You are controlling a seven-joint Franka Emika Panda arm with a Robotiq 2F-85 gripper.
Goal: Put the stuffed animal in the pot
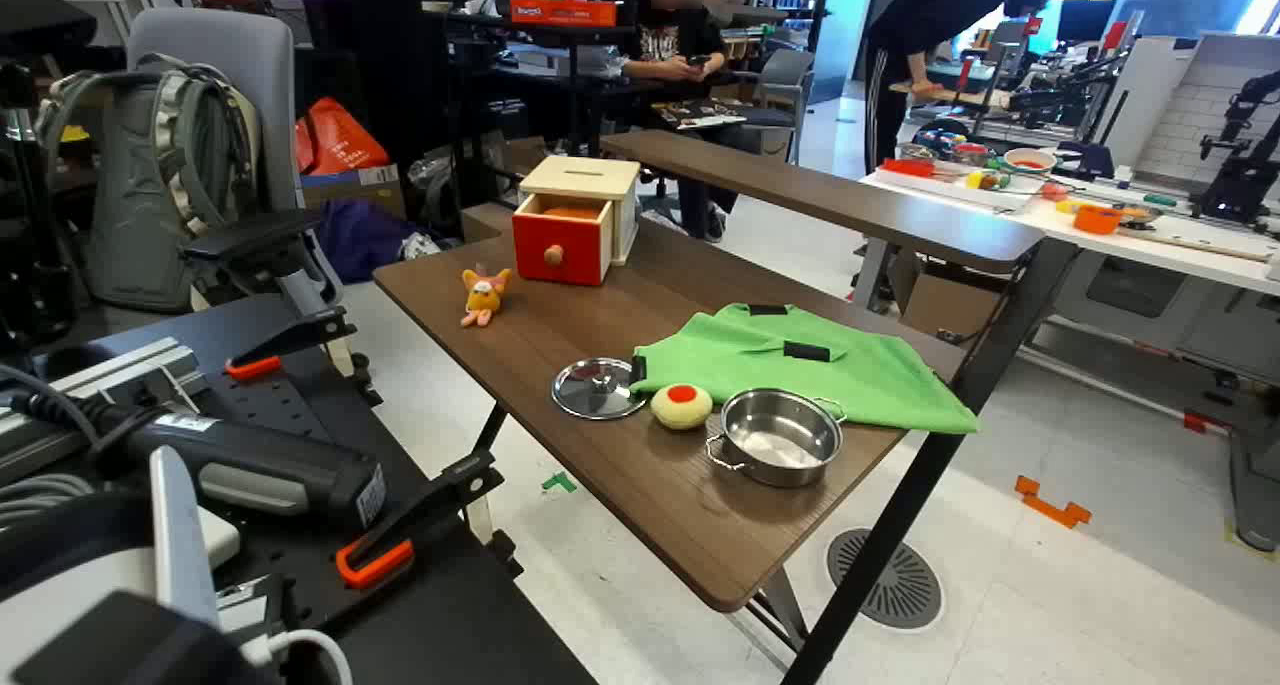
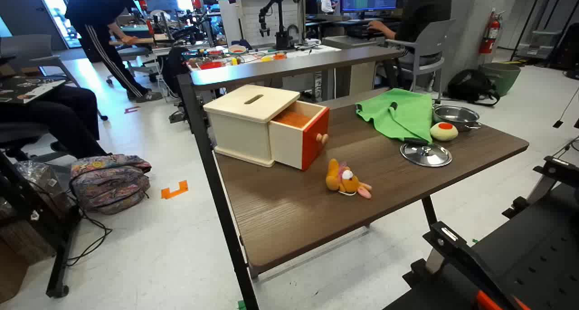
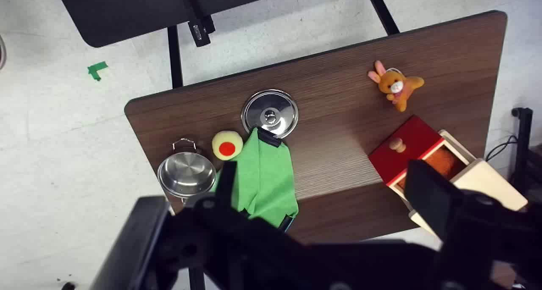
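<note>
The stuffed animal, a tiny orange-tan plush with pink ears, lies on the brown table in both exterior views (image 1: 485,295) (image 2: 344,178) and in the wrist view (image 3: 396,87). The pot, round, shallow and shiny silver with two handles, stands uncovered near the other end of the table in both exterior views (image 1: 778,440) (image 2: 457,115) and in the wrist view (image 3: 186,174). It looks empty. My gripper (image 3: 323,167) shows only in the wrist view. Its fingers are wide apart with nothing between them, high above the table, apart from toy and pot.
A wooden box with a red drawer pulled out (image 1: 562,250) stands near the toy. A silver lid (image 1: 598,388), a pale round object with an orange-red top (image 1: 682,406) and a green cloth (image 1: 800,365) lie near the pot. A raised shelf (image 1: 830,200) runs along one table side.
</note>
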